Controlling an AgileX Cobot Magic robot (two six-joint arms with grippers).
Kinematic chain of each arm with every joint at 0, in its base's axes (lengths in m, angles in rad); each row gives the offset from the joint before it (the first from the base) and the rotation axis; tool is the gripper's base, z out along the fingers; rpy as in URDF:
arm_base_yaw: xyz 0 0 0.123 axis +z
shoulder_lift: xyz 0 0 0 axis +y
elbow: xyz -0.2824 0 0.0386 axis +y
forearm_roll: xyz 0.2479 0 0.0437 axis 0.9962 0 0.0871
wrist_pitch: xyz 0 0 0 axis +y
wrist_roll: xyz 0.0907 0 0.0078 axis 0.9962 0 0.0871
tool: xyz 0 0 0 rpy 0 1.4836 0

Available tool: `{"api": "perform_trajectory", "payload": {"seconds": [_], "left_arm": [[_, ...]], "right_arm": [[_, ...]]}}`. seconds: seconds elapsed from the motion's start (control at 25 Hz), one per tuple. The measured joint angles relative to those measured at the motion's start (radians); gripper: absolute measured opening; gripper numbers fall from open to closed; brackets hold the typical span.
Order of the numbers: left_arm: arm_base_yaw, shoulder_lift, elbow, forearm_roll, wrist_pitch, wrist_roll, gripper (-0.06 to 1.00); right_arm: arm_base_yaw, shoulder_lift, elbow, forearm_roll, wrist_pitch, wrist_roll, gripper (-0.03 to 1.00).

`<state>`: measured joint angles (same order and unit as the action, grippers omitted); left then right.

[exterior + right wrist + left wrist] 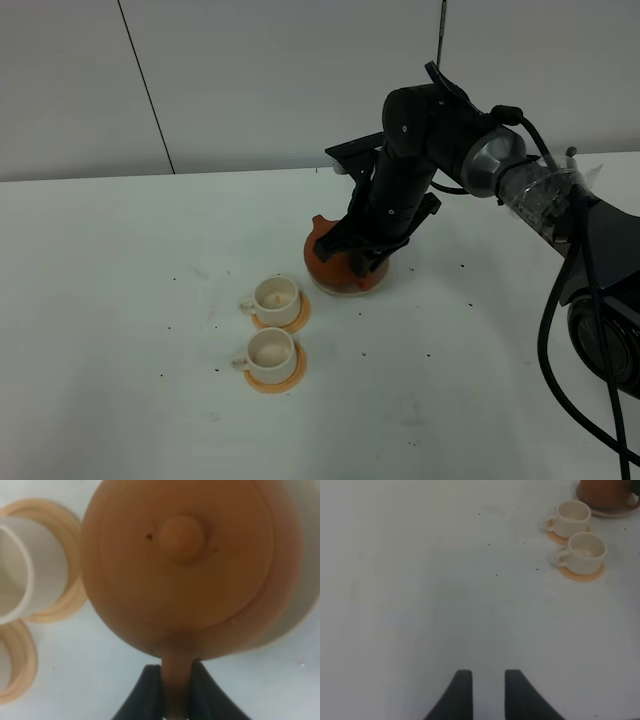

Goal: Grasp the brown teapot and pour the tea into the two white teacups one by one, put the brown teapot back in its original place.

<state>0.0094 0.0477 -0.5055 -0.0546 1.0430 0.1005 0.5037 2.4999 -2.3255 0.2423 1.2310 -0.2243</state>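
The brown teapot (328,256) stands upright on its cream trivet (338,289) at mid-table. My right gripper (366,262) reaches down from the right and is shut on its loop handle. The right wrist view shows the lid and knob (182,537) from above, with the gripper (176,676) clamped on the handle. The two white teacups (277,299) (270,350) sit just left of the pot, each on an orange coaster. My left gripper (488,676) hovers over bare table far from the cups (573,517) (587,552), holding nothing, with only a narrow gap between the fingers.
Orange coasters (301,317) (291,379) lie under the cups. Small dark specks dot the white table (120,300). The right arm's dark body (430,130) and cables (560,330) cross the right side. A wall stands behind the table.
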Motion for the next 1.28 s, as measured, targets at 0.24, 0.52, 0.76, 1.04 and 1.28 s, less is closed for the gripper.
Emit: {"api": "perform_trajectory", "payload": {"seconds": [0.24,0.52,0.76,1.04,1.28], "left_arm": [[0.000,0.000,0.000,0.000,0.000,0.000,0.23],[0.000,0.000,0.000,0.000,0.000,0.000,0.23],[0.000,0.000,0.000,0.000,0.000,0.000,0.23],[0.000,0.000,0.000,0.000,0.000,0.000,0.23],[0.000,0.000,0.000,0.000,0.000,0.000,0.23]], "right_arm": [[0.001,-0.008,0.000,0.006,0.000,-0.002,0.10],[0.001,-0.016,0.000,0.006,0.000,-0.003,0.10],[0.001,-0.036,0.000,0.006,0.001,-0.003,0.10],[0.001,-0.092,0.000,0.006,0.001,-0.035,0.10],[0.001,-0.126,0.000,0.024,0.002,-0.099,0.10]]}}
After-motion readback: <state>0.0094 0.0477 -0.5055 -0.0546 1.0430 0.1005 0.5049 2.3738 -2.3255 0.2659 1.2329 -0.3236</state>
